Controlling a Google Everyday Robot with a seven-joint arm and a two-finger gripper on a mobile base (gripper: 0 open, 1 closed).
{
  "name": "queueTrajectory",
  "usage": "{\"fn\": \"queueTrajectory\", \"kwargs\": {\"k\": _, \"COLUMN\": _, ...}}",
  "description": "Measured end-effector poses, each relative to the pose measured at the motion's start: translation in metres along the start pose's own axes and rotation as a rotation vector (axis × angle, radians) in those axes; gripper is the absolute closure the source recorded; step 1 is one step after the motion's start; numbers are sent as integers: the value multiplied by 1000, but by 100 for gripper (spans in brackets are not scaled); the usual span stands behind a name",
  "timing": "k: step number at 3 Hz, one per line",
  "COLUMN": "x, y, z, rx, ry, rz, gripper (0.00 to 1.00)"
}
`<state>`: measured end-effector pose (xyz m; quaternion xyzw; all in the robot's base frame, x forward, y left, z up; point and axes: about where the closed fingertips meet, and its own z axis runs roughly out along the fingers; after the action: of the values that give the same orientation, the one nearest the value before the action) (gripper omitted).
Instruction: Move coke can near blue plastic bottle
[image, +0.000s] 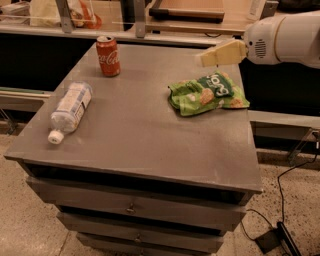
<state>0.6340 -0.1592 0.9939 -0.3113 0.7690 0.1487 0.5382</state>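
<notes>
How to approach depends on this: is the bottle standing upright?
No, the bottle lies on its side on the table, while the claw hovers over the far right part.

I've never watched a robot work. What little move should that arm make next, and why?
Probably swing the gripper left toward the coke can. The gripper hangs above the green snack bag, well right of the can, which stands untouched near the far edge of the table; the blue plastic bottle lies at the left.
</notes>
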Motion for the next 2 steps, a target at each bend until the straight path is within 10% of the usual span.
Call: {"fn": "queueTrajectory", "kwargs": {"k": 2, "x": 3, "y": -2, "z": 28, "rx": 32, "ry": -4, "rz": 21, "gripper": 0}}
